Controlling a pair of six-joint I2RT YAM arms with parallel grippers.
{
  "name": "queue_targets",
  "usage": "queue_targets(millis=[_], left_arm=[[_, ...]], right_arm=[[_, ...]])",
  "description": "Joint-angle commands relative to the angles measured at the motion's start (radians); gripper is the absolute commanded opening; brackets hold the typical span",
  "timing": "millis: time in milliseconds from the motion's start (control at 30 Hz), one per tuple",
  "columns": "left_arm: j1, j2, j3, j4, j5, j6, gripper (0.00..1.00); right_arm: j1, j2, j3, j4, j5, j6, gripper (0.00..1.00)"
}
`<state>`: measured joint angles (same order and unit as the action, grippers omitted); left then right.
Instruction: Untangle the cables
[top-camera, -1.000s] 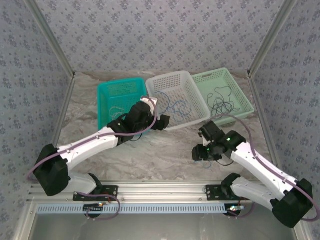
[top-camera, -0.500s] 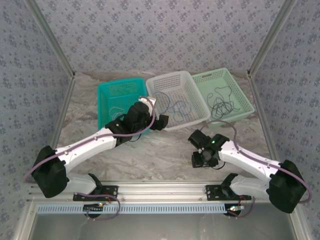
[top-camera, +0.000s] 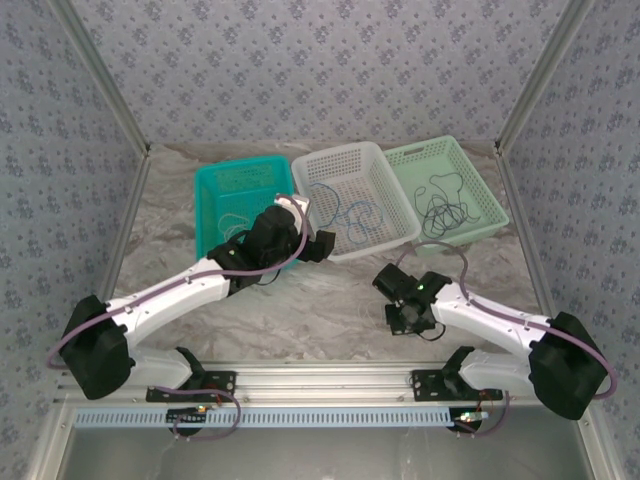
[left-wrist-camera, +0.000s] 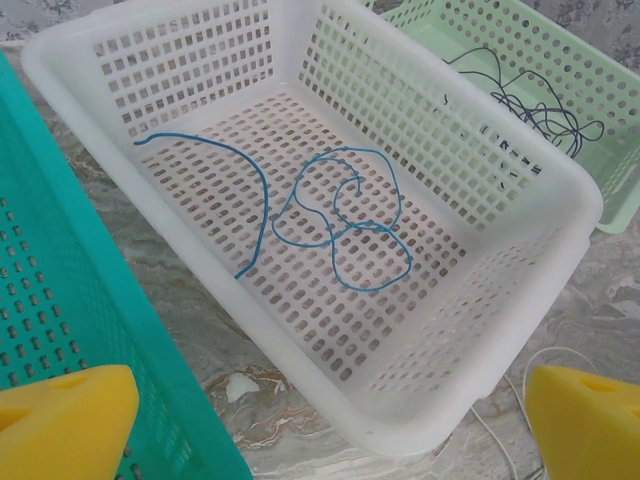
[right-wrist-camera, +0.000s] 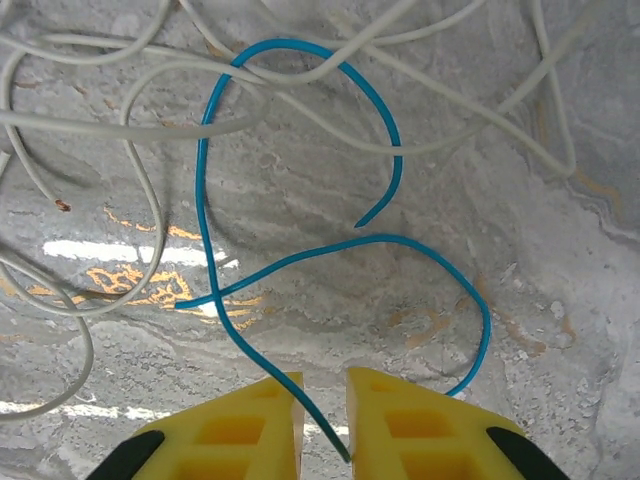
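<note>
A blue cable (right-wrist-camera: 290, 43) lies in loose loops on the marbled table, crossed by several pale cables (right-wrist-camera: 130, 125). My right gripper (right-wrist-camera: 325, 385) (top-camera: 400, 325) points down at it with its fingers nearly together. The blue strand runs through the narrow slit and touches both pads. Another blue cable (left-wrist-camera: 340, 230) (top-camera: 355, 215) lies loose in the white basket (top-camera: 340, 155). A black cable (left-wrist-camera: 540, 110) (top-camera: 445, 210) lies in the green basket (top-camera: 440, 148). My left gripper (top-camera: 320, 245) hangs open over the white basket's near corner, holding nothing.
A teal basket (top-camera: 235, 180) stands left of the white one, all three side by side at the back. A pale strand (left-wrist-camera: 500, 410) trails on the table by the white basket's near right corner. Open table lies between the two arms.
My right arm has lowered its gripper to the cables on the table. The left arm has barely shifted.
</note>
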<state>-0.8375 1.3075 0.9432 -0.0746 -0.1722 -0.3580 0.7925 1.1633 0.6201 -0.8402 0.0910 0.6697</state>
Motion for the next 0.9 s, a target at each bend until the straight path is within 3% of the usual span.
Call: queue_targets(millis=[0,100,267,433,633,867], left_arm=[[0.006,-0.033,-0.002,0.019,0.002,-0.005,0.99],[0.006,-0.033,-0.001,0.021,0.005,-0.007,0.99],[0.005,-0.036,-0.002,0.019,0.004,-0.004,0.99],[0.005,-0.032,0.004,0.046,0.038,-0.002,1.0],[0.005,-0.006,0.018,0.102,0.18,0.014,0.99],[0.006,-0.006,0.012,0.145,0.225,0.005,1.0]], right_arm=[[0.015,-0.003,-0.006,-0.014,0.038,0.025,0.13],[0.017,-0.026,0.004,-0.024,0.023,0.022,0.0],[0.034,-0.173,0.098,-0.074,-0.058,-0.074,0.0],[0.004,-0.286,0.212,-0.125,-0.296,-0.148,0.0],[-0.039,-0.341,0.325,-0.128,-0.4,-0.178,0.0],[-0.146,-0.346,0.43,-0.101,-0.485,-0.218,0.0]])
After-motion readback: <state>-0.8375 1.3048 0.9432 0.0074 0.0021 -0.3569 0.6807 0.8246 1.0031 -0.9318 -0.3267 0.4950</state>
